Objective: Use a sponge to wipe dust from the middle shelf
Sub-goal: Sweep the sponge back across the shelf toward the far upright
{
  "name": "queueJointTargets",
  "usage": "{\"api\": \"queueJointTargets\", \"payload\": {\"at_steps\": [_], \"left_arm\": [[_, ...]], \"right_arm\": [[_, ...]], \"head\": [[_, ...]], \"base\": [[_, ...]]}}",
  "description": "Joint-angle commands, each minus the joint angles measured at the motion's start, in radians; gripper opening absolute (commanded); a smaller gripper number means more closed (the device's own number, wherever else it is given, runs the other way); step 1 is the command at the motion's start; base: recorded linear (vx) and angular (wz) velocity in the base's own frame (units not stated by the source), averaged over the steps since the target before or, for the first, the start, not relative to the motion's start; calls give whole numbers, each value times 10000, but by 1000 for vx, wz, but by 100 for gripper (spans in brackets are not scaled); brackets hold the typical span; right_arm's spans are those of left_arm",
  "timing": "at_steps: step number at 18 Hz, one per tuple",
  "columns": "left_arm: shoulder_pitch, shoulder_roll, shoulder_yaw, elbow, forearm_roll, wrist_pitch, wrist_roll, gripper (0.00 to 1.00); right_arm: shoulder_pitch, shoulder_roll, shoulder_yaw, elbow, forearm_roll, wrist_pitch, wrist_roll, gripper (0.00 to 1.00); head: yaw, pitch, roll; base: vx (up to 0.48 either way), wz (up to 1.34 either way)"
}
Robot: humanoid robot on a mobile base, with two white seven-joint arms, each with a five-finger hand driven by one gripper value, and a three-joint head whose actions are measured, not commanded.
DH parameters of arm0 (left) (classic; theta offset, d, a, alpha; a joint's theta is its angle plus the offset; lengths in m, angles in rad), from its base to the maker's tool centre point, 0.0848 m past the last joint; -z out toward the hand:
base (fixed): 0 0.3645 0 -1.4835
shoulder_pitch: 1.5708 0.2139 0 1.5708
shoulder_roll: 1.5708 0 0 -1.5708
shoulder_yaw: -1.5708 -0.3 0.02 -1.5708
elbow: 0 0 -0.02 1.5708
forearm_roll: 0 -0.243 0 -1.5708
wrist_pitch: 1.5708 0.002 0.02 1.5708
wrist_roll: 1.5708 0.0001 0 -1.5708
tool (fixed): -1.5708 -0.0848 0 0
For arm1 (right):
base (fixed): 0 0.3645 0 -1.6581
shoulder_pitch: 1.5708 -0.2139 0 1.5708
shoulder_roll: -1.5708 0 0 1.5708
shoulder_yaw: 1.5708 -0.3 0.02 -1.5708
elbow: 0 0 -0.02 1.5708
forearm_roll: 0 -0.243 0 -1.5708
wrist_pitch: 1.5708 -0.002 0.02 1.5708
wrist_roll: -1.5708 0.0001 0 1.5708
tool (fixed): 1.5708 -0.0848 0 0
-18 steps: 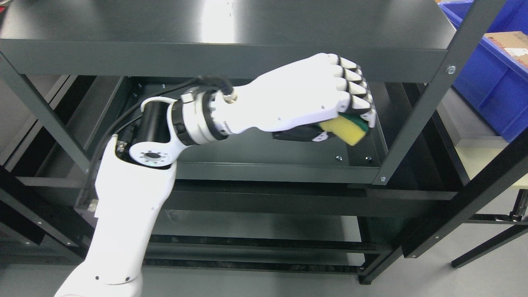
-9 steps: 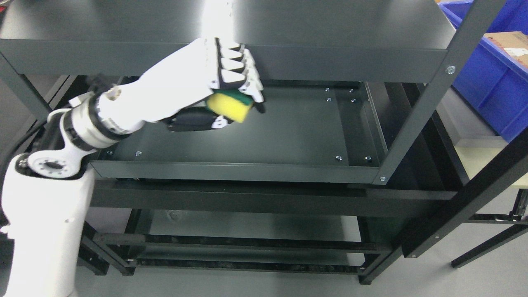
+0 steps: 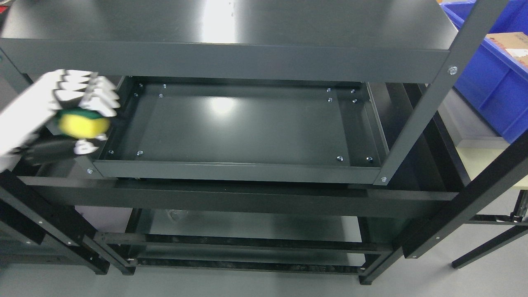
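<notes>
White and blurred, the left robot hand [image 3: 49,113] shows at the far left edge of the head view, its arm coming in from that side. Its fingers [image 3: 97,95] curl over the top of a sponge [image 3: 82,125], and a dark thumb part sits beneath it, so the robot hand is closed around the sponge. The sponge is yellow with a green layer on top, just under the fingers. It sits at the left end of the middle shelf [image 3: 247,123], beside the shelf's left rim; whether it touches the metal I cannot tell through the blur.

To the right of the robot hand the middle shelf stretches away as a dark grey metal tray with a raised lip and small screws near its corners. Above the robot hand runs the front edge of the top shelf [image 3: 231,57], same dark metal, with a bright glare on its surface. Below it lie lower shelf levels and the grey floor. Far to the right, beyond an upright post [image 3: 429,99], stands a blue bin [image 3: 491,86].
</notes>
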Motion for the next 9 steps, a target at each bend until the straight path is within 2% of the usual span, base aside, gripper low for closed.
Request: {"api": "queueJointTargets", "payload": {"at_steps": [1, 5, 7, 9], "left_arm": [[2312, 2695, 4754, 658, 1371, -5, -9, 1], [2224, 2695, 4024, 399, 1465, -5, 37, 1], [1384, 2649, 2296, -45, 1373, -5, 144, 0], [-346, 2496, -188, -154, 763, -5, 145, 0]], "right_arm": [[0, -175, -5, -175, 0, 72, 52, 100], [0, -175, -5, -175, 0, 72, 52, 100], [0, -175, 10, -175, 0, 72, 52, 100], [0, -175, -5, -175, 0, 72, 52, 100]], "head": [[0, 0, 0], [0, 0, 0], [0, 0, 0], [0, 0, 0]], "base": [[0, 0], [0, 0], [0, 0], [0, 0]]}}
